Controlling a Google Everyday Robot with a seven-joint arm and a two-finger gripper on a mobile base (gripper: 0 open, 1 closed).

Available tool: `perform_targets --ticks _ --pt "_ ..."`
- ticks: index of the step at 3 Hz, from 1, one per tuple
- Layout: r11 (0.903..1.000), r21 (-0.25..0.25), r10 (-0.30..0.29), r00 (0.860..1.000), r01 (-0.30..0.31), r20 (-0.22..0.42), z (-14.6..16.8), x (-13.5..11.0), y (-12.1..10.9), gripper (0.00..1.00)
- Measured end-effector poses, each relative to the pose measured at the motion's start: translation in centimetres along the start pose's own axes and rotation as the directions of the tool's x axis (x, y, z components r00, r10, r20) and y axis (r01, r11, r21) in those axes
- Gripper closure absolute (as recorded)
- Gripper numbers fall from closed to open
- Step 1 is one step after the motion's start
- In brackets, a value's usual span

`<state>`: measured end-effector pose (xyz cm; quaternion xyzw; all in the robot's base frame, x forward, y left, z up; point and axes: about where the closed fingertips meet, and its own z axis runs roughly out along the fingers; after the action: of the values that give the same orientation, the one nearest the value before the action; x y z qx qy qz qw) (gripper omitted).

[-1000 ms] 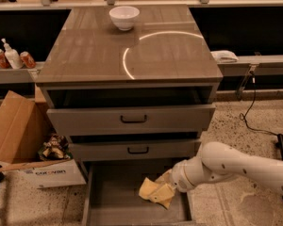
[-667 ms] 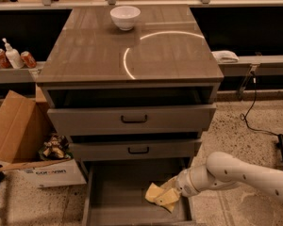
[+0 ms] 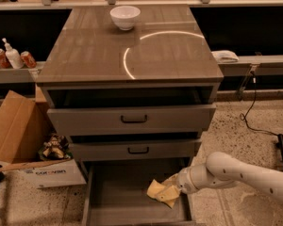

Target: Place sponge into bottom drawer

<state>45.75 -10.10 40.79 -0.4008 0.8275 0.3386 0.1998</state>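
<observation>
the gripper (image 3: 174,188) hangs low inside the open bottom drawer (image 3: 118,200), near its right wall. it looks pinched on one end of the sponge (image 3: 159,193), which juts out crumpled beyond its tip toward the drawer's middle, just above the floor or brushing it; i cannot tell which. the carrying seems done. what is left, as i judge it, is to let go so the sponge lies flat beneath the gripper, then draw back clear of the middle drawer front (image 3: 137,149) above it.
</observation>
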Motion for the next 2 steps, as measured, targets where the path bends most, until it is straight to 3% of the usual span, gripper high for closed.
perform_targets --ticks 2 --pt "0.9977 0.052 -0.046 0.998 0.044 0.044 2.5 0.7 -5.4 1.00"
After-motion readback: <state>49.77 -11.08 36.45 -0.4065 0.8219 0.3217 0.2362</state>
